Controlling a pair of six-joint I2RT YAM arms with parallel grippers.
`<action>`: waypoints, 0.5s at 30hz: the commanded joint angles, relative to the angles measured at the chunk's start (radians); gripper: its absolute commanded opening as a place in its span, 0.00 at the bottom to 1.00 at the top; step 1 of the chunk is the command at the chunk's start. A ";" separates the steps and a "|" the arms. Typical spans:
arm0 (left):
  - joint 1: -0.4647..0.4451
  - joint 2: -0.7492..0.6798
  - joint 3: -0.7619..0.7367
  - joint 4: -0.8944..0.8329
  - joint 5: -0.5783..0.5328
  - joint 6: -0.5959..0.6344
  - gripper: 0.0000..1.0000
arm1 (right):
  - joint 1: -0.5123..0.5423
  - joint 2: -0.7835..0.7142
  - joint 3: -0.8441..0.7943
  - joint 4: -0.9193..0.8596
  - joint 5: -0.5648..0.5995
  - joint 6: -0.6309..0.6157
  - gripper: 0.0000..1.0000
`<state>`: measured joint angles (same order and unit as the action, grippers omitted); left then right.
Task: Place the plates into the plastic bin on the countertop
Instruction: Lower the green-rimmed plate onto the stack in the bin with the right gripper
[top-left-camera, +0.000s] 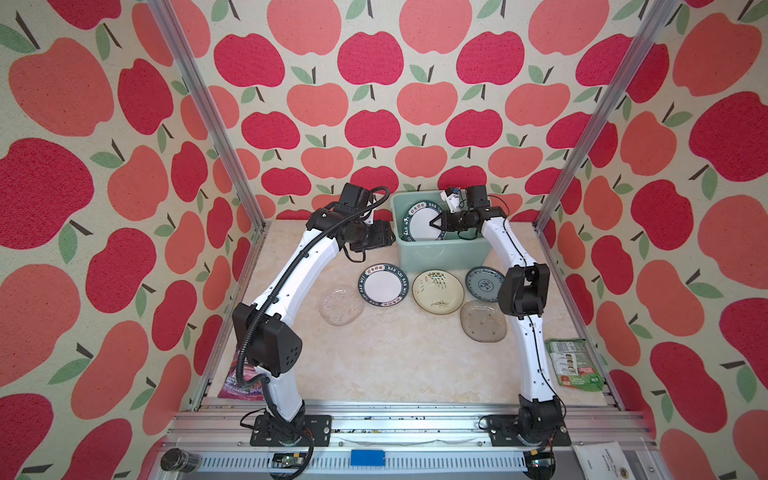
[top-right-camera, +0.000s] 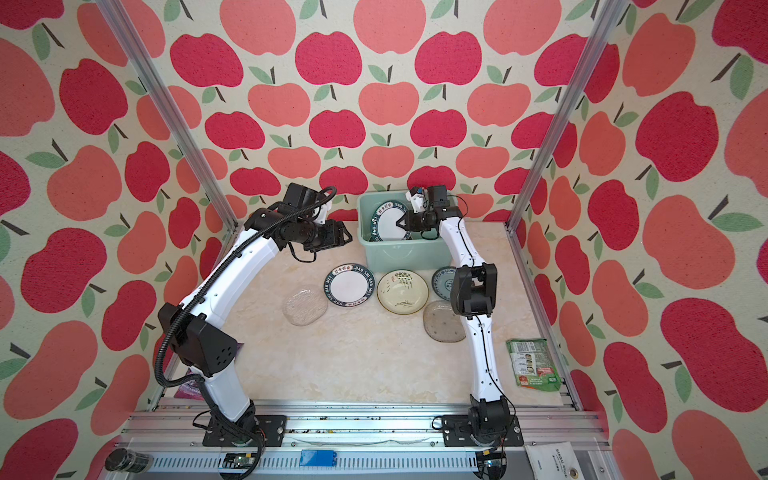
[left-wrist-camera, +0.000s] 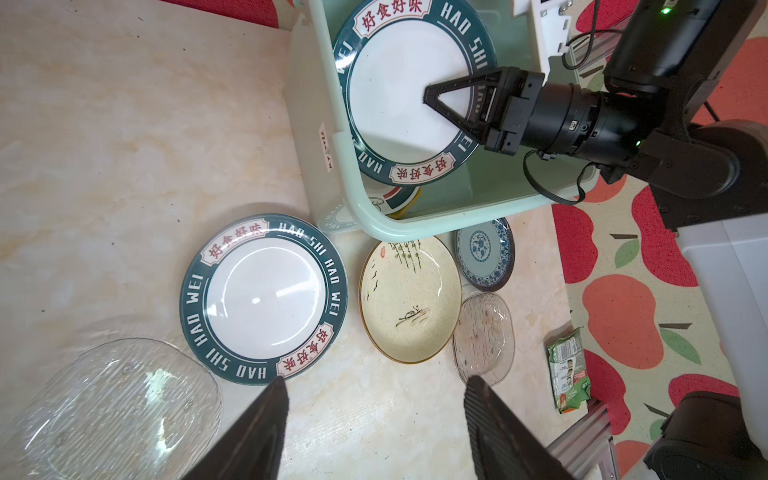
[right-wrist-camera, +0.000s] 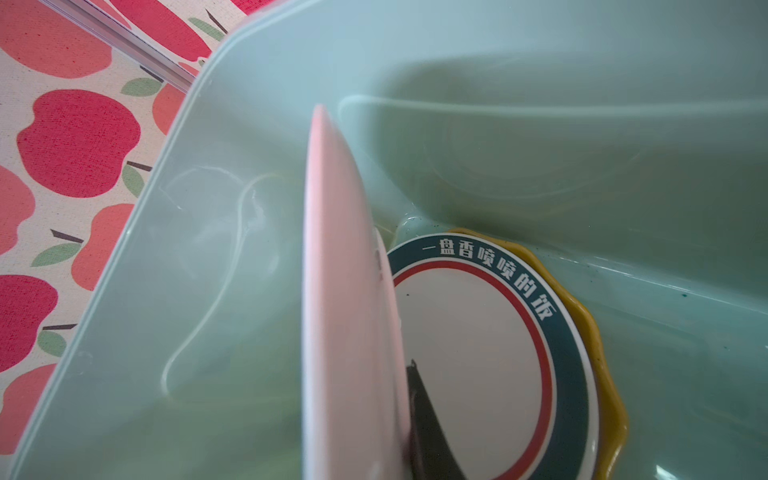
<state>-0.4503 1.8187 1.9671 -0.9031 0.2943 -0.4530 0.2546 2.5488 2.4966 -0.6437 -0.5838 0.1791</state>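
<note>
Mint-green plastic marked out the plastic bin (top-left-camera: 440, 253) at the back of the beige worktop (top-left-camera: 395, 365), where a white lettered plate (top-left-camera: 419, 220) with a dark rim was held on edge, tilted, inside the tub. The right jaws were closed on that plate's rim. In the right wrist view the lettered plate (right-wrist-camera: 340, 291) was seen edge-on, with one dark finger (right-wrist-camera: 428, 415) against its face. Below it, an emblem plate (right-wrist-camera: 469, 353) was laid flat on a yellow scalloped plate (right-wrist-camera: 606, 374) on the bin's floor. Whether the lettered plate's lower edge was touching them could not be told.

The left jaws were held open and empty above the worktop, just to the left of the bin, with their fingers (left-wrist-camera: 257, 436) spread apart. Five plates were laid out in front of the bin. A second lettered plate (top-left-camera: 383, 286), a cream floral plate (top-left-camera: 437, 291) and a blue patterned plate (top-left-camera: 484, 283) were set in a row. A clear glass plate (top-left-camera: 341, 304) was placed at the left end and another glass plate (top-left-camera: 483, 321) beside the right arm. A green snack packet (top-left-camera: 573, 363) was seen at the worktop's right edge, and a purple packet (top-left-camera: 237, 384) was partly hidden by the left arm.
</note>
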 joint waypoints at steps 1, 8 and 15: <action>-0.011 0.024 0.042 -0.041 -0.020 0.010 0.70 | -0.005 0.013 -0.016 0.040 0.013 -0.029 0.06; -0.019 0.052 0.051 -0.054 -0.014 -0.005 0.69 | -0.005 0.015 -0.053 0.038 0.069 -0.050 0.18; -0.025 0.079 0.066 -0.068 -0.006 -0.007 0.69 | -0.006 0.014 -0.082 0.046 0.112 -0.064 0.23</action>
<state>-0.4698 1.8854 1.9919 -0.9413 0.2947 -0.4541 0.2543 2.5580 2.4252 -0.6189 -0.4938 0.1455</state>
